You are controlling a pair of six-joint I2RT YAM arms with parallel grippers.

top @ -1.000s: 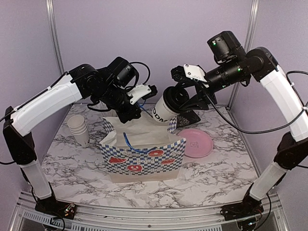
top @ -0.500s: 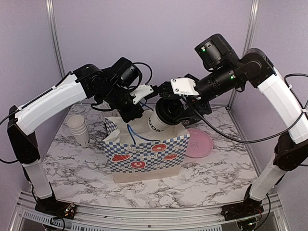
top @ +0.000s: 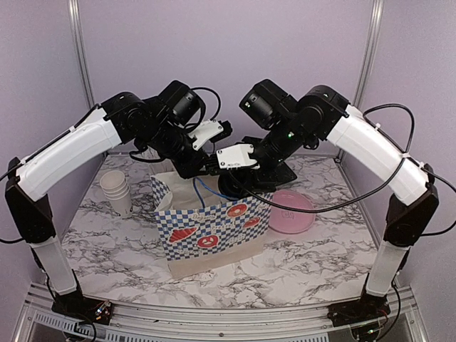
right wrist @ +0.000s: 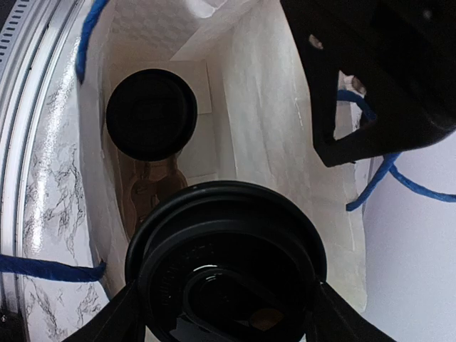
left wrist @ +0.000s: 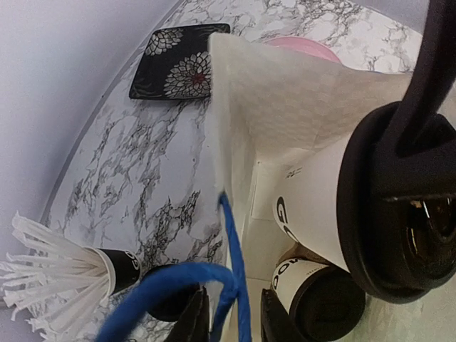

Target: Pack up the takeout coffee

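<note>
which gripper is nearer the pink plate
right. the right gripper holds a cup in the bag, beside the plate; the left gripper is at the bag's blue handle, farther from it

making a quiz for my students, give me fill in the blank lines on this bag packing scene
The right pincer holds a coffee cup with a ___ lid.
Inside the checkered bag, ___ other lidded cup already stands.
The bag's rope handle is ___.
The plate beside the bag is ___.
Missing: black; one; blue; pink
</note>
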